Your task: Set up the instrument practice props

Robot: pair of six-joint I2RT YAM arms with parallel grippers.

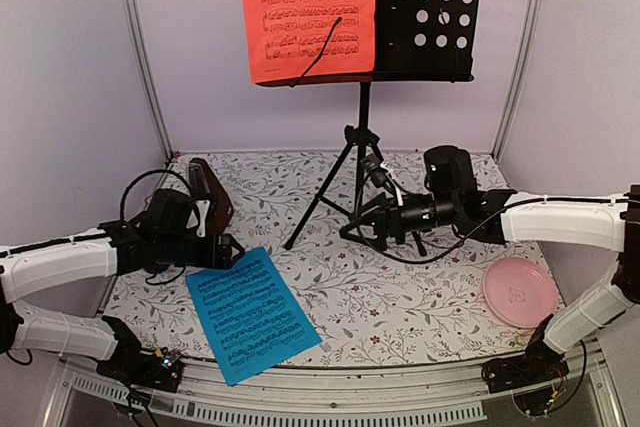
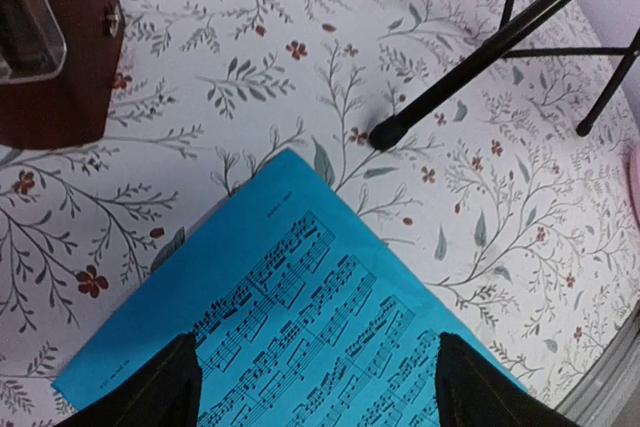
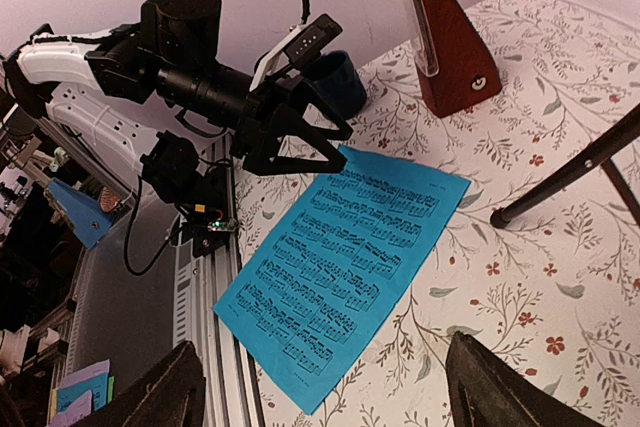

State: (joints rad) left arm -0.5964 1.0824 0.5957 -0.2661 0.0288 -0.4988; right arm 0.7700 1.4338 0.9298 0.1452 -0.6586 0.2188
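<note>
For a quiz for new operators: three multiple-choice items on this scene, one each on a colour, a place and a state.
1. The sheet on the music stand is: A) cyan B) yellow C) red
2. The cyan sheet lies: A) flat on the table B) on the stand C) folded in half
3. The left gripper is: A) shut on the cyan sheet B) open, holding nothing C) shut on a stand leg
Answers: C, a red sheet hangs there; A, it lies flat there; B, its fingers stand apart over the sheet.
</note>
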